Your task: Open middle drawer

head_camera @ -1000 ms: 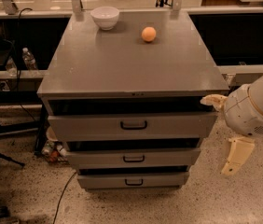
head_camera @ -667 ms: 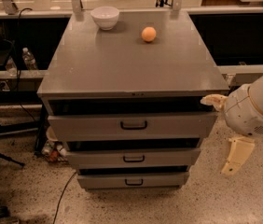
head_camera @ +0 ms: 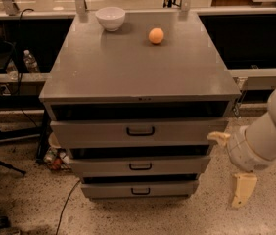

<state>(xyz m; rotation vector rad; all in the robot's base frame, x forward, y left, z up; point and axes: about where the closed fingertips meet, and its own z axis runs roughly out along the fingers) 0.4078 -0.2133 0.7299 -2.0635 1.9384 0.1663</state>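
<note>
Gripper (head_camera: 224, 171), low beside the cabinet's right side, below the front right corner of the tabletop (head_camera: 138, 70). Its two cream fingers (head_camera: 243, 190) stand wide apart, one pointing left toward the drawer fronts, the other hanging down; nothing is held between them. The middle drawer (head_camera: 177, 166), with its small black loop handle, lies just left of the gripper, apart from it, a dark gap above its front. The top drawer (head_camera: 94, 132) and the bottom drawer (head_camera: 108, 189) lie above and below it. A white bowl (head_camera: 110, 18) stands at the tabletop's back edge, left of centre; an orange ball (head_camera: 156, 35) lies near it, right of centre. A water bottle (head_camera: 30, 62) stands beyond the left edge. The floor (head_camera: 25, 199) is speckled, crossed by a black cable (head_camera: 65, 207).
</note>
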